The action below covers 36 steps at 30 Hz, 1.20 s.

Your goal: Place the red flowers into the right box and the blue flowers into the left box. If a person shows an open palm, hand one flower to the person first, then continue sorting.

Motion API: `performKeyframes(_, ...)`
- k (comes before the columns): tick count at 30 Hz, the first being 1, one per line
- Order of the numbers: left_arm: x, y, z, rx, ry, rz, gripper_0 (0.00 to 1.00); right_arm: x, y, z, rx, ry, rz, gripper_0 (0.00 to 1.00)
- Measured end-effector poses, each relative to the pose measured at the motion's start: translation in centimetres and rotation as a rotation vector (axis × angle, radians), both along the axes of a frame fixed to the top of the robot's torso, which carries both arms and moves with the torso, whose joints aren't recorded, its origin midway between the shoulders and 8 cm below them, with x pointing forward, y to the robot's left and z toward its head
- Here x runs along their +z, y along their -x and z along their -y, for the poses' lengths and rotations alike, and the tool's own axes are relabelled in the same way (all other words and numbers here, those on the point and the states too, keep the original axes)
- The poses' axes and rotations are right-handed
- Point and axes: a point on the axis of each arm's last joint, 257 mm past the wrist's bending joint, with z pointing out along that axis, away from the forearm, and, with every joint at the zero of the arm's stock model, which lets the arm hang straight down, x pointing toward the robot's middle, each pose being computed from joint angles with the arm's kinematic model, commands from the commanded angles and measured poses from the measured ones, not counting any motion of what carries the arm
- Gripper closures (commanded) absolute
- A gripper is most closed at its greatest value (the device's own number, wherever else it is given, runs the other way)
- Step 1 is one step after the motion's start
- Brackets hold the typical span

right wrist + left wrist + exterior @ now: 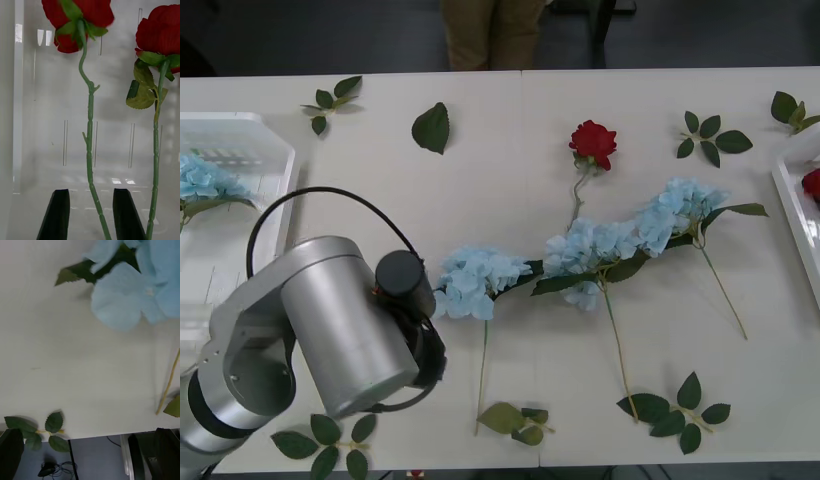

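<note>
Here the left arm [300, 340] is folding over the near left corner of the counter [510, 200], its silver elbow bulking large in the front view. The left fingers [11, 452] are standing wide apart at the two corners of the wrist view, holding nothing, with a blue flower [127, 296] lying on the counter well ahead of them and a leaf sprig [41, 429] just beside one finger. In the front view three blue flowers [590, 250] are lying in a row across the counter, a fourth [202, 182] in the left box [260, 135], and a red rose [592, 142] beyond them. The right fingers [127, 213] are hanging parted over the right box [45, 131], a red flower's stem [89, 142] running between them untouched, a second red flower [161, 33] lying alongside.
</note>
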Motion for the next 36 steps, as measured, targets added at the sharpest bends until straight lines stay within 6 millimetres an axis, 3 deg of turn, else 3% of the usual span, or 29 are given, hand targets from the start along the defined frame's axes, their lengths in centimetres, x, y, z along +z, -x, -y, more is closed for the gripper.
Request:
performKeyframes(1, -0.3, 0.4, 0.5, -0.003, 0.001, -0.007, 0.00, 0.1, -0.1, 0.0, 0.000, 0.000, 0.002, 0.27)
performKeyframes(5, -1.8, 1.4, 2.6, 0.041, 0.027, -0.046, 0.00, 0.2, -0.2, 0.1, -0.002, 0.003, 0.008, 0.13)
performKeyframes(13, -4.4, 0.0, 5.7, 0.120, 0.051, -0.059, 0.00, 0.9, -1.0, -0.9, 0.023, -0.006, 0.011, 0.10)
performKeyframes(17, -5.8, -2.2, 6.8, 0.143, 0.067, -0.030, 0.00, 2.6, -2.2, -4.6, 0.116, -0.044, -0.022, 0.10)
performKeyframes(25, -6.8, -4.7, 8.0, 0.147, 0.094, 0.020, 0.00, 8.7, -7.5, -13.4, 0.159, -0.066, 0.007, 0.11)
performKeyframes(31, -6.8, -5.4, 9.0, 0.137, 0.132, 0.040, 0.00, 9.5, -8.5, -19.5, 0.196, -0.095, -0.013, 0.11)
performKeyframes(36, -7.6, -6.6, 9.4, 0.136, 0.161, 0.070, 0.00, 10.9, -9.2, -23.3, 0.170, -0.139, 0.026, 0.10)
